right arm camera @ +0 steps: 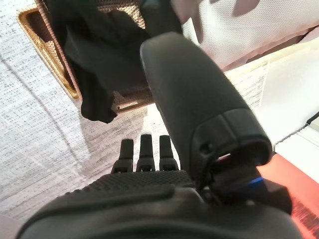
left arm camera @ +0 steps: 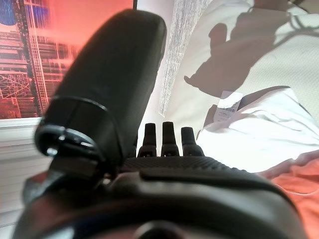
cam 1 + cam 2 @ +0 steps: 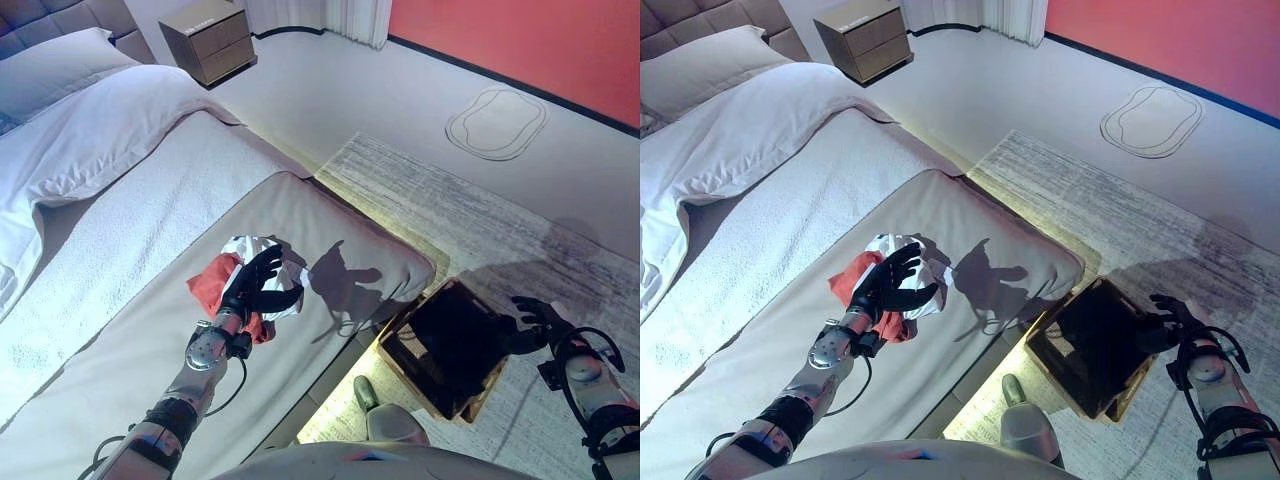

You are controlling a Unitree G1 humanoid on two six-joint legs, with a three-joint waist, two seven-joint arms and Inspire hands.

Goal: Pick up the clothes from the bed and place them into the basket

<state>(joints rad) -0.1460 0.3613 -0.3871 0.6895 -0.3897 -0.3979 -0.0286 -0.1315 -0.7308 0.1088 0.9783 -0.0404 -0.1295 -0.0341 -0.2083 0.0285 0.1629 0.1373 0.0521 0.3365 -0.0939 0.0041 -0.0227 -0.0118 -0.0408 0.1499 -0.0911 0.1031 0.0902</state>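
A small pile of clothes lies on the bed point(image 3: 340, 230) near its foot: a red garment point(image 3: 208, 283) and a white garment point(image 3: 243, 246). My left hand point(image 3: 255, 283) is over the pile, fingers straight and spread, open. In the left wrist view the white garment point(image 2: 259, 134) and the red garment point(image 2: 299, 184) lie to the right of my fingers point(image 2: 168, 134). The brown basket point(image 3: 487, 385) stands on the floor beside the bed, with a dark cloth point(image 3: 445, 345) in it. My right hand point(image 3: 533, 318) is open at the basket's far rim. The right wrist view shows the basket point(image 1: 47, 55) and the dark cloth point(image 1: 94, 94) draped over its rim.
A white duvet point(image 3: 90, 130) and a pillow point(image 3: 50, 70) lie at the head of the bed. A nightstand point(image 3: 207, 38) stands by the wall. A grey rug point(image 3: 480, 200) lies under the basket. A red wall point(image 3: 520, 40) is beyond.
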